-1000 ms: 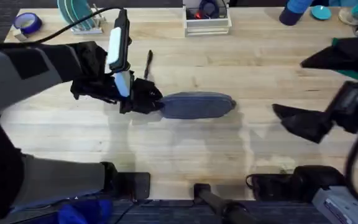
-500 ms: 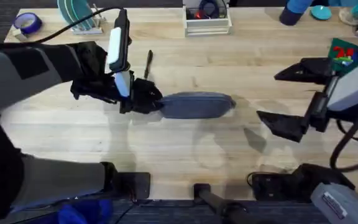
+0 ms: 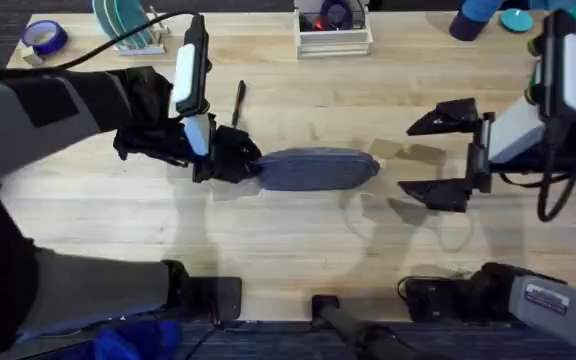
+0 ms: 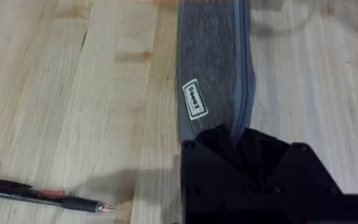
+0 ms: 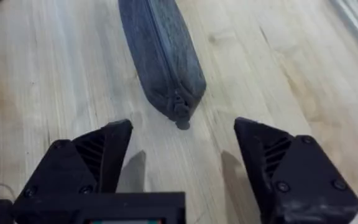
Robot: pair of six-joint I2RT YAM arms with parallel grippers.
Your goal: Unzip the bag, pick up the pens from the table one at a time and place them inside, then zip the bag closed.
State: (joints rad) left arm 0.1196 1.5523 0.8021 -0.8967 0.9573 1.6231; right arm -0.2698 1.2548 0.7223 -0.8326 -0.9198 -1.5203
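The blue-grey bag (image 3: 318, 168) lies lengthwise at the middle of the table (image 3: 298, 240), its zipper closed. My left gripper (image 3: 244, 162) is shut on the bag's left end; in the left wrist view the black fingers (image 4: 253, 168) clamp the fabric of the bag (image 4: 211, 68) beside its white label. My right gripper (image 3: 430, 155) stands open just off the bag's right end. In the right wrist view the bag (image 5: 159, 50) and its zipper pull (image 5: 180, 112) lie ahead of that gripper (image 5: 182, 152). One black pen (image 3: 238, 101) lies behind the left gripper, also the pen (image 4: 42, 196).
A white wire tray (image 3: 334, 38) stands at the back centre. A roll of blue tape (image 3: 43, 37) and a rack of teal plates (image 3: 126, 22) are at the back left. Blue items (image 3: 478, 20) sit at the back right.
My right arm has swung in from the right edge toward the bag's right end, its fingers open. The left gripper and the bag have not moved.
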